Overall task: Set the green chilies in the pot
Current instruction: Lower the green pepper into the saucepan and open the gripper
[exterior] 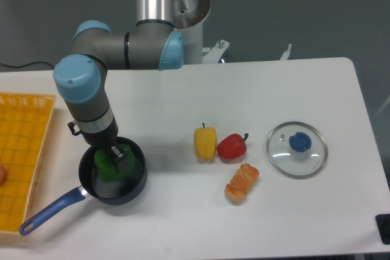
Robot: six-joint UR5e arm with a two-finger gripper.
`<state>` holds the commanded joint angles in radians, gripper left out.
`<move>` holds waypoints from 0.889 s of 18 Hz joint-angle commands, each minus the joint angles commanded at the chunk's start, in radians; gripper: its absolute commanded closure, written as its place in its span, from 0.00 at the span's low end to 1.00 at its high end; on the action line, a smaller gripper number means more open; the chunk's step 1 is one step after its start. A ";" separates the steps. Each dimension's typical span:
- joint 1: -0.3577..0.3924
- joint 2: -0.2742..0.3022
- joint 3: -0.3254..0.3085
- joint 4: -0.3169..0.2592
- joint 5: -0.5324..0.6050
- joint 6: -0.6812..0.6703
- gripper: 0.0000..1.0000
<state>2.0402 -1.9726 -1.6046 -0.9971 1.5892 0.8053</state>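
Hand [113, 156] is above the pot [135, 182], clamped on the green chilies [108, 165] w/ one finger visible across the front of the toy. The green chilies show w/in the pot's rim in view, over the black interior; can't tell if they touch the bottom or hang above it. Arm comes in from the upper right, wrist section vertical above the pot, blue-capped joint directly over it.

Pot sits on the white worktop [262, 89] at front left, long blue handle [52, 210] pointing toward the front-left corner. Just left of it, a yellow basket [21, 150] at the worktop's left edge; the handle end is near the basket's front corner, contact unclear.

Well right of the pot: yellow pepper [205, 142] upright, red pepper [231, 147] just beside it on the right, the two touching or nearly so. An orange-ish food toy [242, 182] lies tilted in front of the red pepper, close but apart. Further right, a round glass lid [297, 149] w/ blue knob lies flat, apart from the rest.

Small dark object [384, 228] at the front-right corner, cut off by the frame.
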 joint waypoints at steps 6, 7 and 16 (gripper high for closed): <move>0.000 -0.022 0.008 0.006 0.002 0.003 0.27; 0.000 -0.023 0.009 0.006 0.002 0.005 0.23; -0.006 -0.023 0.012 0.005 0.052 0.008 0.00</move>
<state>2.0341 -1.9958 -1.5923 -0.9925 1.6413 0.8130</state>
